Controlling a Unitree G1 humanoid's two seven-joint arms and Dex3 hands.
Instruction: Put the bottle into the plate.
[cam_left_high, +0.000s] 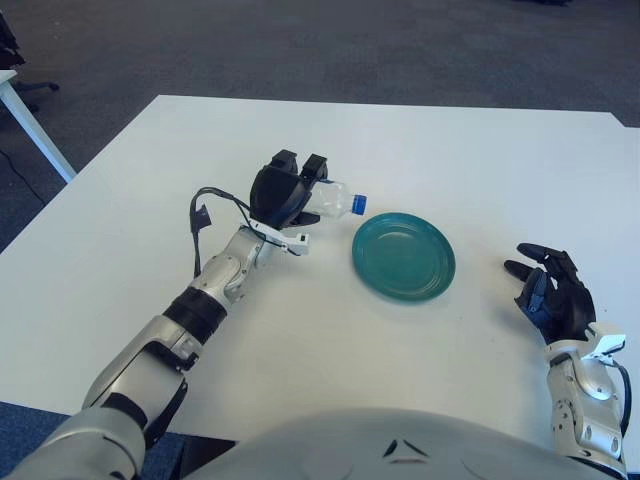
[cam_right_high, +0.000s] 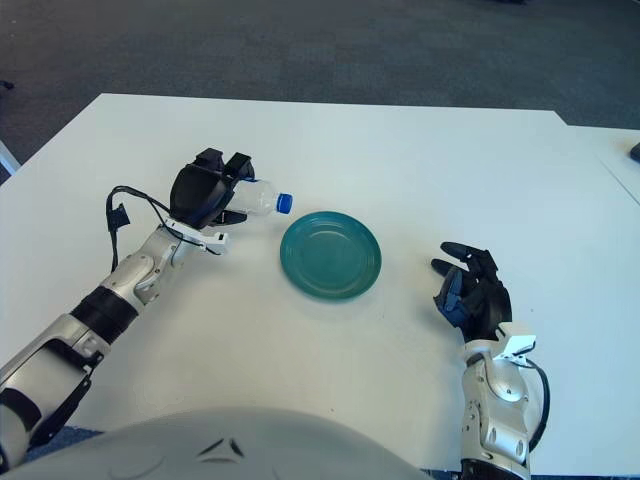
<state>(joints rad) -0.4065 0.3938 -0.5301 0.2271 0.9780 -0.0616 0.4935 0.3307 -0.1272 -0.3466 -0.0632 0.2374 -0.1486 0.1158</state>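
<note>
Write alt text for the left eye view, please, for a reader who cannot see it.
The robot's left hand grips a clear bottle on its side, blue cap toward a teal plate on a white table. Its right hand shows open, right of the plate.

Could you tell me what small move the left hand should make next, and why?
Probably carry the bottle a little to the right, over the plate. The left hand grips the bottle lying sideways, cap toward the plate, but left of the rim, so releasing now would likely miss it. The right hand shows idle, right of the plate.
</note>
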